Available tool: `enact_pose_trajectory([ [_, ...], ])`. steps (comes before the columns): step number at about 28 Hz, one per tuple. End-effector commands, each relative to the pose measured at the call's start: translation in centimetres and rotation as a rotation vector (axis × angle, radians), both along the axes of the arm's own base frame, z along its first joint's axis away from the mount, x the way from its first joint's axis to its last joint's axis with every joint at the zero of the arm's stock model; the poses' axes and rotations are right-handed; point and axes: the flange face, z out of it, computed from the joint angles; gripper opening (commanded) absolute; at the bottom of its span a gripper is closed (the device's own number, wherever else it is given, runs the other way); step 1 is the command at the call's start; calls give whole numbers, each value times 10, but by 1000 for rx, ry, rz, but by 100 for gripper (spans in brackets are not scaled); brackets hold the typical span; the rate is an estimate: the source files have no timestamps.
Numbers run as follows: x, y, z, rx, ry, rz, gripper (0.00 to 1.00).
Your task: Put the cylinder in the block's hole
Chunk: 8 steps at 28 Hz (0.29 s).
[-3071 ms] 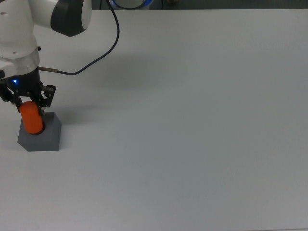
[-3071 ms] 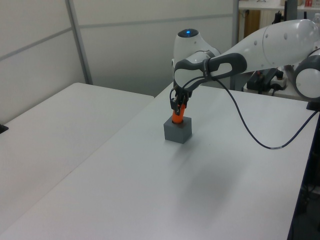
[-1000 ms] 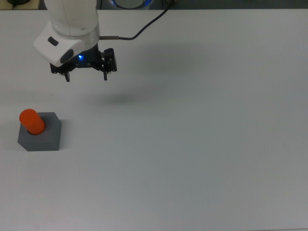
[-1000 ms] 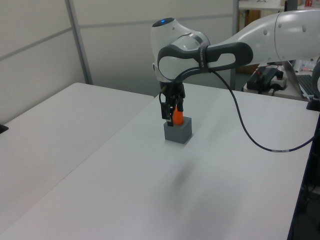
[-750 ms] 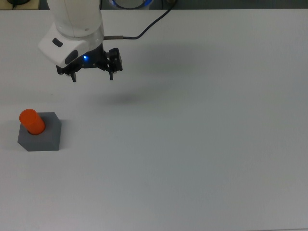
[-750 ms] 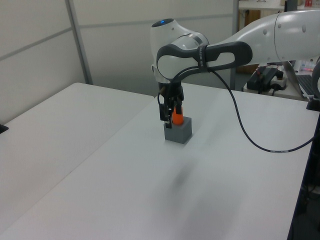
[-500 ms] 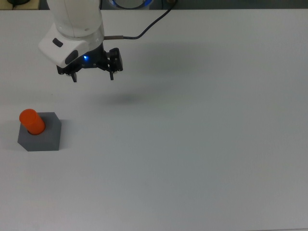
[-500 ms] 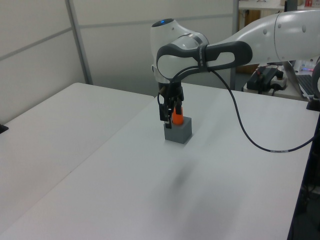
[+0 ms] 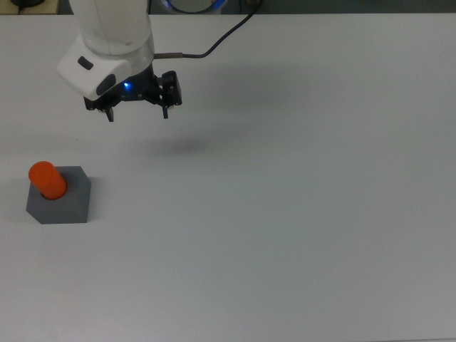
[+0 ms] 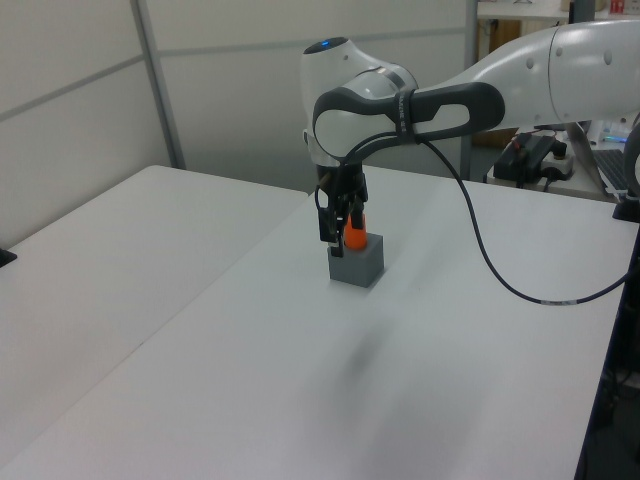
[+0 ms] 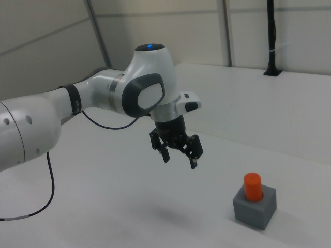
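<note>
In the left view the gripper (image 10: 337, 232) hides part of the cylinder (image 10: 356, 232).

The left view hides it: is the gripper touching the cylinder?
Apart. In the right view the gripper hangs in the air, clear table between it and the cylinder standing in the block.

Even, diffuse overhead light, bright, no glare. My arm throws a soft, faint shadow on the white table (image 9: 299, 214) below my gripper (image 9: 137, 112). Focus sharp; edges undistorted.

White arm (image 11: 103, 98), grey joints, black pincer (image 11: 179, 154), black cable (image 10: 490, 270)
</note>
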Motion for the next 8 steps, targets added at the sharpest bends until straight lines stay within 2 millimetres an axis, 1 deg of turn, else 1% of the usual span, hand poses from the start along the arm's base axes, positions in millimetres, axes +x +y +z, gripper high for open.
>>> enact_pose_trajectory([
  [1, -5, 3, 2, 17, 22, -5, 100],
  [8, -6, 2, 2, 15, 27, -4, 100],
])
